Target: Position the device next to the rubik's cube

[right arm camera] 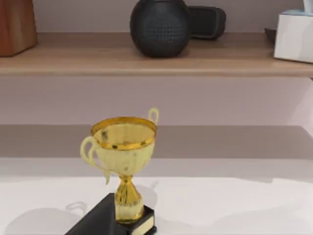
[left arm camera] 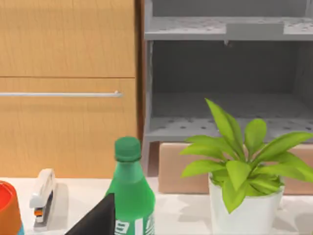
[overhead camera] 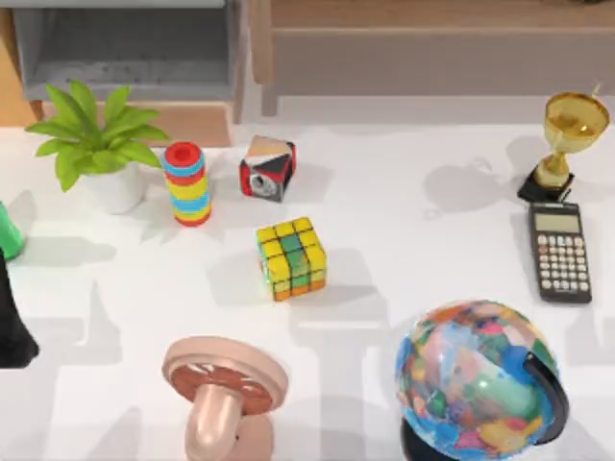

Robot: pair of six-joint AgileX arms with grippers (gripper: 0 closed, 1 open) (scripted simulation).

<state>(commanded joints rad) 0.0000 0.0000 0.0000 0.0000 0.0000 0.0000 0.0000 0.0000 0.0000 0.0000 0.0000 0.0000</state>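
Globe (overhead camera: pixel 480 379) at 5 o'clock of the rubik's cube (overhead camera: pixel 291 256), which sits near mid-table, well apart. Black shape (overhead camera: pixel 13 322) at the top view's left edge, 8 o'clock of the cube; cannot tell whether arm or device. Left wrist view: dark slanted wedge (left arm camera: pixel 95 220) before a green bottle (left arm camera: pixel 129 191); its long axis is unreadable. Left gripper's hold: cannot tell.
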